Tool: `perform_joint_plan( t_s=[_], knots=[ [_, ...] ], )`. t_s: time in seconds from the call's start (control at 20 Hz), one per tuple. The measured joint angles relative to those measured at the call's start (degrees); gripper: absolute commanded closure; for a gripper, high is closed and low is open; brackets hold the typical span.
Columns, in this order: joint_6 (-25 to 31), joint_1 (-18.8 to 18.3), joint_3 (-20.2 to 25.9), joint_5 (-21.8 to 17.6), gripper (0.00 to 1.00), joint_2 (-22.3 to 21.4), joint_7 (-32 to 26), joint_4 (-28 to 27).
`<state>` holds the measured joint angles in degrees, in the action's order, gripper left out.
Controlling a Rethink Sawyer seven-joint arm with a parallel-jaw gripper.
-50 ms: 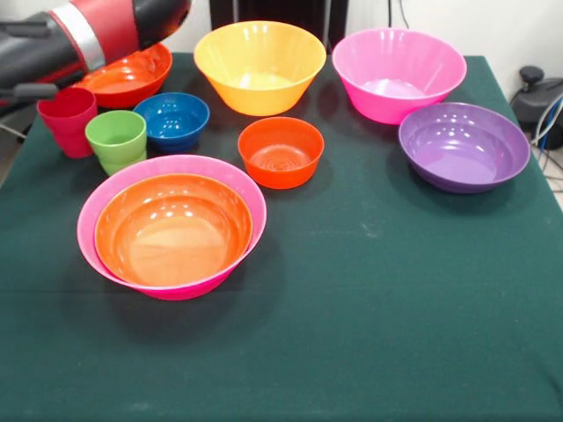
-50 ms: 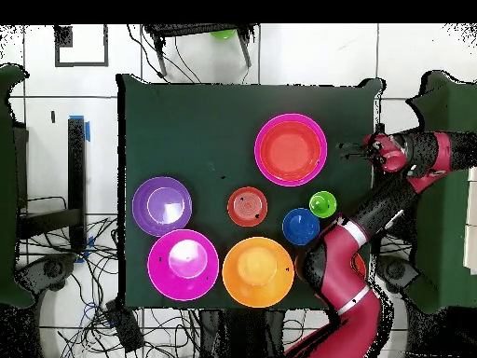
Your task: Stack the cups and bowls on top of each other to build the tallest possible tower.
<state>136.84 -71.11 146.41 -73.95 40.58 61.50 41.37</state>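
The tower is a red-orange bowl (image 1: 173,230) nested in a large magenta bowl (image 1: 230,180) at the front left, seen from overhead as one stack (image 2: 291,149). Behind it stand the red-pink cup (image 1: 68,119), the lime green cup (image 1: 117,139) and the small blue bowl (image 1: 171,119). A second red-orange bowl (image 1: 132,77) sits partly under the arm (image 1: 97,31). The light orange bowl (image 1: 259,66), the other magenta bowl (image 1: 398,75), the purple bowl (image 1: 464,145) and the small orange-red bowl (image 1: 281,151) stand apart. My gripper (image 2: 357,147) hovers at the table's edge beside the tower, holding nothing visible.
The dark green table (image 1: 396,308) has bare cloth at its front right and along its front edge. The arm's elbow (image 2: 340,252) hangs over the corner by the cups. A black device (image 1: 532,88) and cables (image 2: 112,308) lie off the table's sides.
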Motion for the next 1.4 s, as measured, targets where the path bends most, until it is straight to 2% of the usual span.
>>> perform_joint_plan(
  t_s=[0.35,0.65,0.95,1.25,1.4],
  knots=[
    [-11.4,-2.5,-5.7,5.7,0.00,-2.9,14.3,14.3],
    [-18.9,-3.4,-9.7,8.7,0.00,-5.9,20.7,21.8],
    [-27.7,-3.7,-14.6,11.9,0.00,-10.0,24.2,28.5],
    [-33.5,-3.8,-19.1,12.6,0.00,-15.0,28.7,34.0],
    [-36.0,-3.9,-21.3,12.7,0.00,-18.7,33.5,37.3]
  ],
)
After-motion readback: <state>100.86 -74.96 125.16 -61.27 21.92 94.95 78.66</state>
